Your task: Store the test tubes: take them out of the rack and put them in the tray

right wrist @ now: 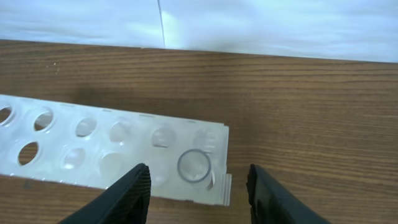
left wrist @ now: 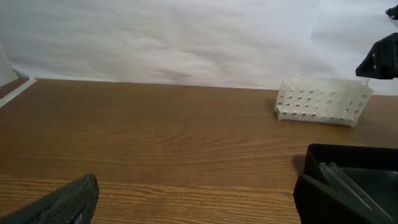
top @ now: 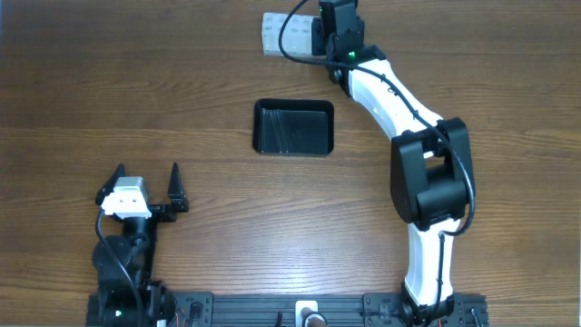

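Wooden table [top: 109, 82], with the top view read as the clock face. The black tray [top: 258, 136] sat near the middle of the table. Its floor showed faint pale streaks, and in the left wrist view long clear shapes lay inside it; I could not count them. The white perforated rack [top: 286, 34] stood at about 12 o'clock from the tray, well apart from it and close to the far edge of the table. The right arm reached from its base at 5 o'clock up to the rack's 3 o'clock end, and the right gripper [right wrist: 198, 180] hung over that end with its fingers about half open, touching nothing. Its wrist view showed one clear test tube [right wrist: 194, 165] standing upright in a hole in the last column beside the rack's corner, its round mouth open upward. The mouth lay between the two dark fingertips [right wrist: 140, 180] and lower than them. The left gripper [top: 145, 180] sat at about 8 o'clock from the tray, well apart from it and just ahead of its own base. Its fingers were spread and empty, well above bare wood. From that wrist the rack [left wrist: 323, 99] showed beyond the tray's near rim [left wrist: 348, 152], with a white backdrop [left wrist: 155, 37] behind the table.
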